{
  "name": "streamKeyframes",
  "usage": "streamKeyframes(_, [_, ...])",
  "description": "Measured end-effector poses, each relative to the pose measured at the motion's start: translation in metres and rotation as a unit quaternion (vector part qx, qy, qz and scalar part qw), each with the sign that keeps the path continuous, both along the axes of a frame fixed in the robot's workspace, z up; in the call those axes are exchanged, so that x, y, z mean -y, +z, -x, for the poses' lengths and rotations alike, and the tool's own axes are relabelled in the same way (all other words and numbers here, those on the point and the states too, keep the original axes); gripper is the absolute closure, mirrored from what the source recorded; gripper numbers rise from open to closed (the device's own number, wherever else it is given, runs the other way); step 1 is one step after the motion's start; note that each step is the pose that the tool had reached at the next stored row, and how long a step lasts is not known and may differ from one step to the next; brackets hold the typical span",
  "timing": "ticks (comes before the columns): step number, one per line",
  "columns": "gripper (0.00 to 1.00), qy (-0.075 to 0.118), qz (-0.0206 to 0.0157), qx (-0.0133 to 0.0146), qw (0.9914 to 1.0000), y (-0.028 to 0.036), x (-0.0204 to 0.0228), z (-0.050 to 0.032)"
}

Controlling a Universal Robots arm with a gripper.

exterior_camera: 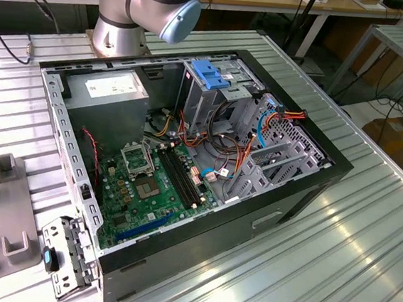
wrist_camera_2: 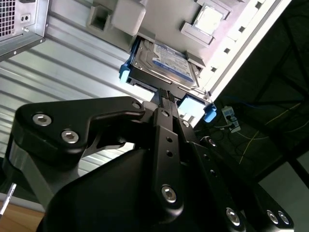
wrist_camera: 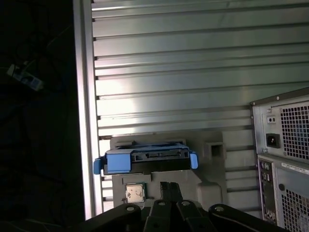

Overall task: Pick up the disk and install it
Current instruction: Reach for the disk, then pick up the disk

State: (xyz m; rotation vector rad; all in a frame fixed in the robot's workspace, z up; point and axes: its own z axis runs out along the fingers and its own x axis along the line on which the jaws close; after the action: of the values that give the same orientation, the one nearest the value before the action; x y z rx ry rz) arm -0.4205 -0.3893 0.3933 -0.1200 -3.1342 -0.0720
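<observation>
The disk point(wrist_camera: 145, 157) sits in the grey holder point(wrist_camera: 212, 150) on the worktop point(wrist_camera: 169, 72), its near edge crosswise to the jaws (pressed together, apparently empty), which point straight at it.

Count: one disk point(wrist_camera: 145, 161), one CPU chip point(wrist_camera: 134, 192), one grey fixture point(wrist_camera: 212, 166), one open PC case point(exterior_camera: 289, 202), one power supply point(exterior_camera: 111, 89); memory slots point(exterior_camera: 182, 180), probably four.

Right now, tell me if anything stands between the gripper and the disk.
Nothing visible does. In the second wrist view the gripper points straight at the near edge of the disk, which lies in its grey holder on the ribbed table. I cannot tell whether they touch.
</observation>
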Motion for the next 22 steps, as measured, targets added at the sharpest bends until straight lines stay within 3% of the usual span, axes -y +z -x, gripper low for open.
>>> streamKeyframes(12, [0.89, 0.0, 0.0, -0.0001, 1.0, 0.0, -0.0013, 0.0284])
streamKeyframes(22, [0.89, 0.0, 0.0, -0.0001, 1.0, 0.0, -0.0013, 0.0309])
